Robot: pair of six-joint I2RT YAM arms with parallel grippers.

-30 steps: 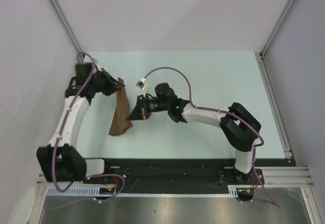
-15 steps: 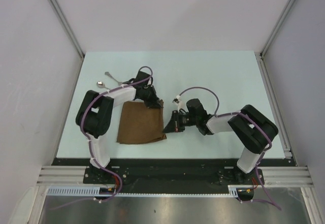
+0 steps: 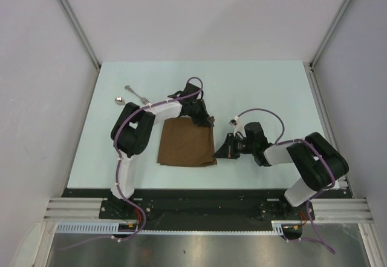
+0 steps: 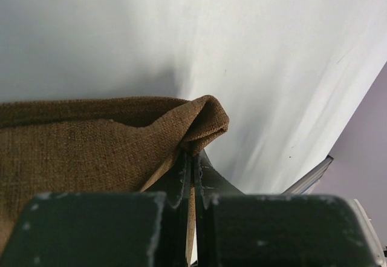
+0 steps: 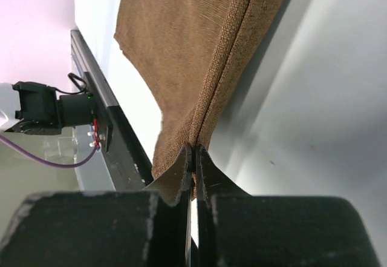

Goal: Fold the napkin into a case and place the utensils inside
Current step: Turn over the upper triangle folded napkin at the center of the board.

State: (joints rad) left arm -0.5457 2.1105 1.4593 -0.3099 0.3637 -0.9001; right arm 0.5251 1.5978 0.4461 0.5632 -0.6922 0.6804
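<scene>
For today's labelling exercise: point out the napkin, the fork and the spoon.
napkin (image 3: 184, 143), top view, middle of the cloth.
fork (image 3: 136, 94), top view, handle.
spoon (image 3: 120, 100), top view, bowl.

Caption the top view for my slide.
Left claw and right claw pinch the right edge of the napkin; fork and spoon lie beyond.

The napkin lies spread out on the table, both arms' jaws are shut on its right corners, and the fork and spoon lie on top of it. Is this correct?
Not quite. The fork and the spoon lie on the bare table, to the far left of the napkin and apart from it, as the top external view shows. The rest is right.
</scene>
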